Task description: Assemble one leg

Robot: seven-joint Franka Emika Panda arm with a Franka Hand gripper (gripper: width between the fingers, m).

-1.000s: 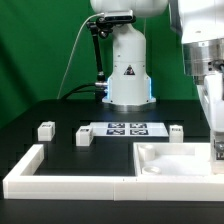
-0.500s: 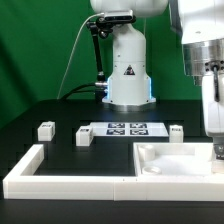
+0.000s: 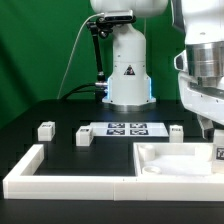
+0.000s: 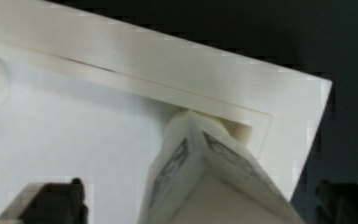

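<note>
One leg [image 3: 220, 153], a small white block with a black-and-white tag, stands tilted in the near right corner of the white tray-like part [image 3: 170, 165]. In the wrist view this leg [image 4: 202, 160] sits in the tray's corner [image 4: 140, 70]. My gripper [image 3: 207, 128] hangs just above it. The jaws are open, with a dark finger [image 4: 51, 200] well clear of the leg on each side; the gripper [image 4: 197, 205] holds nothing. Three more legs lie on the black table: two at the exterior view's left [image 3: 45, 129] [image 3: 84, 136] and one right of the marker board [image 3: 176, 130].
The marker board [image 3: 128, 129] lies in front of the robot's white base [image 3: 128, 65]. The long white L-shaped border wall [image 3: 60, 177] runs along the front and the exterior view's left, with the tray set against it.
My gripper has opened over the tray's right corner. The leg it covered now stands uncovered in that corner, free of the fingers.
</note>
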